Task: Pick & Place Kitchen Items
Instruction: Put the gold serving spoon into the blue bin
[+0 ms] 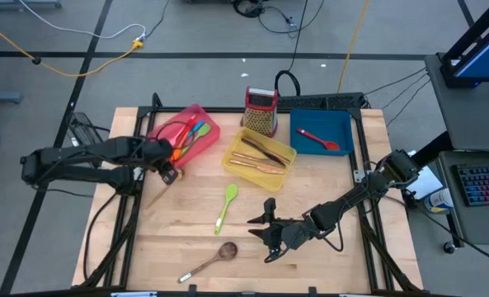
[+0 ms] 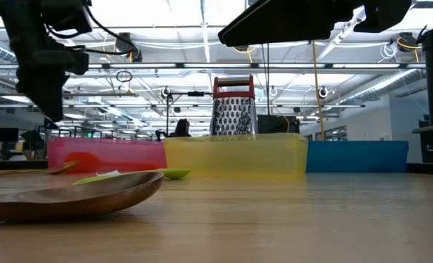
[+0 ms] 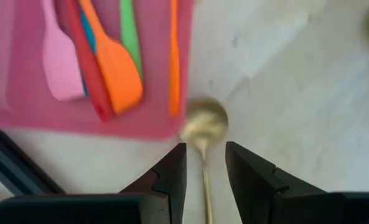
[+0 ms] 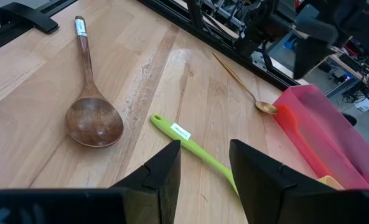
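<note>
High view: my left pincer point(image 1: 169, 174) hangs at the pink tray's point(image 1: 209, 122) near corner, over a gold spoon point(image 1: 157, 195) lying on the desk point(image 1: 343, 264) just off that tray. Right pincer point(image 1: 267, 229) hovers mid-desk, spread, near the green spatula point(image 1: 226, 205); wooden spoon point(image 1: 209, 260) sits toward the front edge. Pink tray holds a bunch of silicone spatulas, yellow tray point(image 1: 232, 157) holds copper cutlery w/ a dark knife, blue tray point(image 1: 343, 122) holds one red utensil point(image 1: 318, 139). Grater point(image 1: 260, 110) stands behind the yellow tray.

Low view: wooden spoon bowl point(image 2: 70, 196) up close, three trays in a row behind, grater upright behind them. Pincers not readable here.

Left wrist view: fingers point(image 3: 172, 177) spread either side of the gold spoon's thin handle point(image 3: 204, 180), not yet pinching. Spoon bowl touches the pink tray edge point(image 3: 140, 127). I'd judge it light, stiff, slick metal, lying flat, so take it across the handle near the neck & squeeze firm.

Right wrist view: fingers point(image 4: 162, 171) spread, nothing between; green spatula handle point(image 4: 178, 132) just ahead, prob. soft & grippy, mid-handle is the spot.
</note>
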Robot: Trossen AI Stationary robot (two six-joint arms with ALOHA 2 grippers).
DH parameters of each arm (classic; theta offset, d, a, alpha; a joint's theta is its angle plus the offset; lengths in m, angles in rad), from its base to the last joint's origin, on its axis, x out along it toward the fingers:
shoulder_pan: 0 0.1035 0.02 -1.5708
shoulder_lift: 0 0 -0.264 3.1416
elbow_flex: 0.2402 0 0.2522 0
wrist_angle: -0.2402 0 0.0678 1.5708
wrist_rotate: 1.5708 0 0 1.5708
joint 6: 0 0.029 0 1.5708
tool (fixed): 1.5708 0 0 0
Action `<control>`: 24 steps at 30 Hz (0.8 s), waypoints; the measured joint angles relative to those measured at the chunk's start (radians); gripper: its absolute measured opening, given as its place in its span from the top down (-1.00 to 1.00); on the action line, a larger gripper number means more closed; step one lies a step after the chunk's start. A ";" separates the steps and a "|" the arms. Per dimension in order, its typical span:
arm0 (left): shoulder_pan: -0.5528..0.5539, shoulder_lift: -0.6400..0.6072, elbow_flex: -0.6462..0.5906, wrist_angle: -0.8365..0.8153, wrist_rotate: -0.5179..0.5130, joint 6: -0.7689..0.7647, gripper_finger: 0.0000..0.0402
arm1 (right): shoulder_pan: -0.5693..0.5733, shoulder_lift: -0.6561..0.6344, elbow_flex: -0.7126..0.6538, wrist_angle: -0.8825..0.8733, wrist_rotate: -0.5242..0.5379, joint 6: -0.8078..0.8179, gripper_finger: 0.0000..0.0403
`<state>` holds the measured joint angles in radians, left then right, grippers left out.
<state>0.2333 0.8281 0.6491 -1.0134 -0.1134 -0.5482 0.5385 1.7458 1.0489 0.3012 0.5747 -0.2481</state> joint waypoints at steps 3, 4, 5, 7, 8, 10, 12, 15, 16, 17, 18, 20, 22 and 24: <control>-0.056 0.008 0.000 -0.053 0.010 -0.048 0.44 | 0.000 0.000 0.000 0.000 0.000 0.000 0.36; -0.075 0.011 0.000 -0.067 0.011 -0.066 0.44 | 0.000 0.000 0.000 0.000 0.000 0.000 0.36; -0.093 0.014 0.000 -0.077 0.011 -0.082 0.44 | 0.000 0.000 0.000 0.000 0.000 0.000 0.36; -0.133 0.019 0.000 -0.096 0.012 -0.099 0.44 | 0.000 0.000 0.000 0.000 0.000 0.000 0.36; -0.152 0.024 0.000 -0.103 0.015 -0.102 0.44 | 0.000 0.000 0.000 0.000 0.000 0.000 0.36; -0.188 0.031 0.000 -0.107 0.018 -0.102 0.44 | 0.000 0.000 0.000 0.000 0.000 0.000 0.36; -0.220 0.039 0.000 -0.103 0.018 -0.107 0.43 | 0.000 0.000 0.000 0.000 0.000 0.000 0.36; -0.257 0.061 0.000 -0.103 0.018 -0.112 0.37 | 0.000 0.000 0.000 0.000 0.000 0.000 0.36; -0.267 0.069 0.000 -0.102 0.017 -0.112 0.33 | 0.000 0.000 0.000 0.000 0.000 0.001 0.36; -0.277 0.078 0.000 -0.103 0.018 -0.112 0.29 | 0.000 0.000 0.000 0.000 0.000 0.001 0.36; -0.286 0.090 0.000 -0.103 0.015 -0.112 0.25 | 0.000 0.000 0.000 0.000 0.000 0.001 0.36; -0.300 0.113 0.000 -0.103 0.003 -0.112 0.16 | 0.000 0.000 0.000 0.000 0.000 0.001 0.36; -0.310 0.137 0.000 -0.102 -0.008 -0.112 0.09 | 0.000 0.000 0.000 0.000 0.000 0.001 0.36; -0.315 0.162 0.000 -0.096 -0.010 -0.112 0.04 | 0.000 0.000 0.000 0.000 0.000 0.001 0.36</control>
<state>-0.0821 0.9898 0.6487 -1.1096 -0.1234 -0.6604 0.5385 1.7458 1.0489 0.3016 0.5751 -0.2470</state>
